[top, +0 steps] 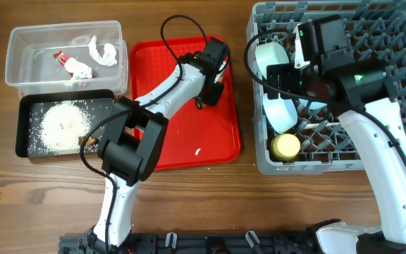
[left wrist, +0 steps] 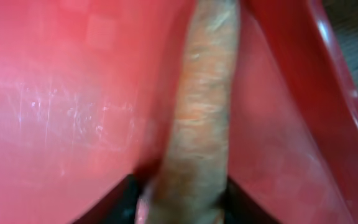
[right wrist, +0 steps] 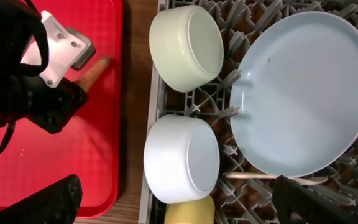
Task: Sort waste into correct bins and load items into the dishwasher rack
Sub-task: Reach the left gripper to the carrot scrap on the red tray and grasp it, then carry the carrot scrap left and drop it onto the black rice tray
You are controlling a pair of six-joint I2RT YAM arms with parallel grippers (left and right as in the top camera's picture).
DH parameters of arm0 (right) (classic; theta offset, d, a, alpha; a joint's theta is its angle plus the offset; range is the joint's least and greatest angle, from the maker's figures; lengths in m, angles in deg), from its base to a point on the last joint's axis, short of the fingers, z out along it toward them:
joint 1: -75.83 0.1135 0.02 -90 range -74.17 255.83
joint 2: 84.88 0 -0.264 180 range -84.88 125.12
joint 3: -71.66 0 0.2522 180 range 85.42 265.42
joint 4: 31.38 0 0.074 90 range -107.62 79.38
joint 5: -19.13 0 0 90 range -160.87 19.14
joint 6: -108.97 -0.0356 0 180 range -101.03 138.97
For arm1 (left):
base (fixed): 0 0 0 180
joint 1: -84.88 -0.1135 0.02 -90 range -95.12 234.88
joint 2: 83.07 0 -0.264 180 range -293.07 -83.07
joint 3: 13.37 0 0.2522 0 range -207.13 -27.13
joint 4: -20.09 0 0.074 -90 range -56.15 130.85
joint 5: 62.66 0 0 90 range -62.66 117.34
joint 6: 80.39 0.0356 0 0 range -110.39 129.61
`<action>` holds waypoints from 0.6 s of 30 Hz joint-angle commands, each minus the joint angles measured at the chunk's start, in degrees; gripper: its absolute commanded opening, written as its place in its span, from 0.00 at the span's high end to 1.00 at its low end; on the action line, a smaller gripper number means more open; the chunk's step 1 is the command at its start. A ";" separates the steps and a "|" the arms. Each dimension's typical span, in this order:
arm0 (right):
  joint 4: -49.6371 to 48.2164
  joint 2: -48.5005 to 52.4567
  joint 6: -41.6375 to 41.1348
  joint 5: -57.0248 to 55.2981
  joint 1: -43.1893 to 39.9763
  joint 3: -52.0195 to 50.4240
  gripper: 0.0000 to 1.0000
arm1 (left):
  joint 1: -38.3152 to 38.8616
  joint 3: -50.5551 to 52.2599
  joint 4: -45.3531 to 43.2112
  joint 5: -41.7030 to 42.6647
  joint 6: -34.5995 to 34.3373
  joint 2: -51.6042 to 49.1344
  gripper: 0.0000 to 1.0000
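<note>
Carrot-like stick (left wrist: 201,112) is lying mid-frame in the left wrist view on the red serving tray (left wrist: 61,112), the left gripper (left wrist: 185,208) clasping it at the bottom edge (near one end, so lifting level seems wise). In the right wrist view its tip is showing upper left, the right gripper (right wrist: 179,208) hanging spread wide. Overhead, the black tray (top: 21,127) at far left is looking the likely bin.

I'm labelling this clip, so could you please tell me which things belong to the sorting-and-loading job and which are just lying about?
Job: carrot-like stick, clear tub, wrapper, crumpled paper, black tray, rice, rack, plate, two bowls, yellow cup.
Just there: red serving tray, wooden table.
</note>
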 commanded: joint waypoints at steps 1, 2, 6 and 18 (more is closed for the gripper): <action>0.31 0.35 -0.66 0.59 -0.13 -0.04 0.00 | -0.22 0.15 -0.04 -1.86 0.55 -2.51 0.61; 0.33 0.35 -0.63 0.57 -0.13 -0.04 0.00 | -0.22 0.15 0.31 -1.84 0.55 -2.49 0.63; 0.28 0.35 -0.63 0.59 -0.13 -0.04 0.00 | -0.24 0.15 2.51 -3.69 0.59 -2.27 0.85; 0.07 0.35 -0.63 0.59 -0.13 -0.04 0.00 | -2.12 -3.23 19.23 -9.07 -4.35 4.46 0.91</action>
